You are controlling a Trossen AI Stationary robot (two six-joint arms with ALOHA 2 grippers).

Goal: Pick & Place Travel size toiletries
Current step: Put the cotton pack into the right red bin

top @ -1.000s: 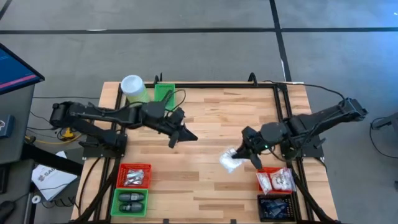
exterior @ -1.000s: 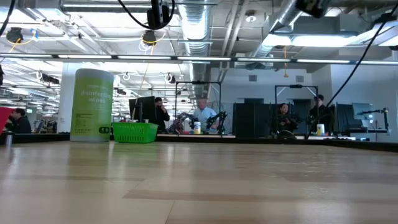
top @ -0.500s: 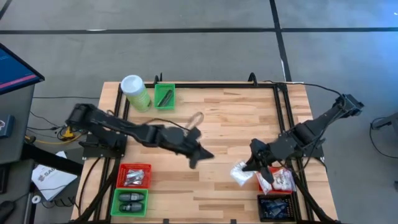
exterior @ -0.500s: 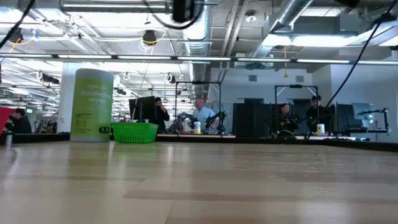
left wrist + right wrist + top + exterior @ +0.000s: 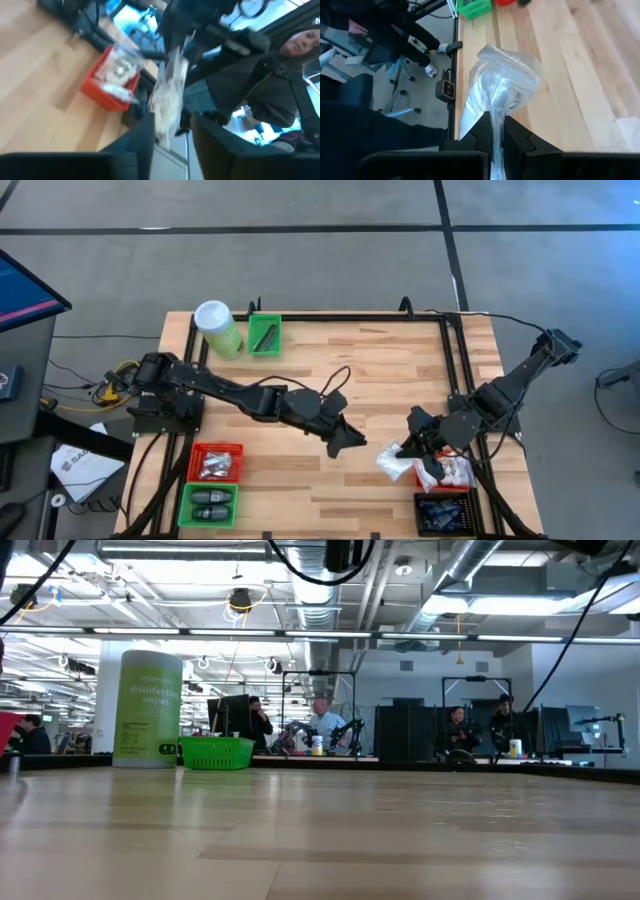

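So the wooden surface (image 5: 330, 380) is mostly bare in the middle, bins down the sides. My left arm is stretched way across it, left claw (image 5: 350, 442) out near the middle-right, well away from its own bins. Its fingers are parted a bit and there's nothing between them as far as I can see.

My right claw (image 5: 408, 450) is just beside the red bin (image 5: 443, 471) at the right edge, pinched tight on a clear crinkly sachet (image 5: 501, 95). I've got it by one narrow end, so its long axis runs straight out from my fingers and the puffy end points away from the claw, out over the surface. From above, the sachet (image 5: 392, 464) pokes toward the left claw, hanging at the bin's inner side.

That red bin already has white sachets in it, and the black bin (image 5: 440, 515) next to it holds dark packets. Left side has another red bin (image 5: 214, 463), a green bin (image 5: 208, 505), plus the green canister (image 5: 218, 328) at the back.
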